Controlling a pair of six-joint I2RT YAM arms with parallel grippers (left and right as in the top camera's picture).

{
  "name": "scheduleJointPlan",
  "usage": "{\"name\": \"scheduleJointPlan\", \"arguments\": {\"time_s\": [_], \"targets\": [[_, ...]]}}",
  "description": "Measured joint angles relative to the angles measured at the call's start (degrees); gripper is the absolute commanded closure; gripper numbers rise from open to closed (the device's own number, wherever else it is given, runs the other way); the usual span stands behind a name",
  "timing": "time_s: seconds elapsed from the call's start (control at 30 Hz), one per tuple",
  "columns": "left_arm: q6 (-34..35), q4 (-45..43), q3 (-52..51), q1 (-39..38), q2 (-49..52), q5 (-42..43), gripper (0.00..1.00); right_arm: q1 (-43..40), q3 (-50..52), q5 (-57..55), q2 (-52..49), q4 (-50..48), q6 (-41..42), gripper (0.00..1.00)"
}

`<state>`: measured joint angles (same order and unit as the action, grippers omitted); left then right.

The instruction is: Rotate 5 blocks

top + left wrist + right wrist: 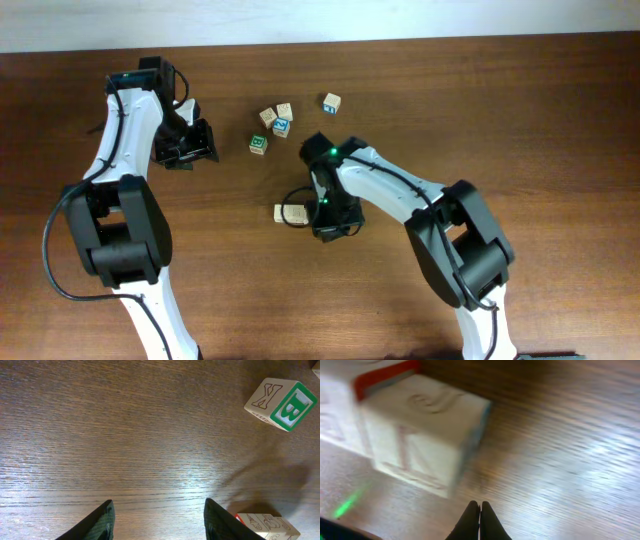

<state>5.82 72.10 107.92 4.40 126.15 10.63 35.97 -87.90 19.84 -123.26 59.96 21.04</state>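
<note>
Cream blocks lie side by side on the table, just left of my right gripper [302, 215]. In the right wrist view those blocks are blurred, pale with a red edge, up and left of the shut right gripper [480, 506], which holds nothing. My left gripper [205, 145] stands open over bare wood [159, 510]. A cream block with a red corner [267, 527] sits just outside its right finger [222, 522]. Other blocks cluster at the back: two cream ones [268, 116] [285, 110] and another further right [331, 102].
A green-bordered cube with a white B [282, 404] lies to the right of my left gripper, also in the overhead view [259, 145]. A blue-lettered cube [281, 126] sits in the cluster. The right arm [400, 195] stretches across the table's middle.
</note>
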Motion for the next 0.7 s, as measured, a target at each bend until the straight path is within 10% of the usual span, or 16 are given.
{"name": "scheduleJointPlan", "arguments": {"time_s": [0.7], "targets": [[0.0,0.0,0.0,0.0,0.0,0.0,0.44,3.54,-0.39,-5.88,0.0,-4.11,-0.02,0.95]]}}
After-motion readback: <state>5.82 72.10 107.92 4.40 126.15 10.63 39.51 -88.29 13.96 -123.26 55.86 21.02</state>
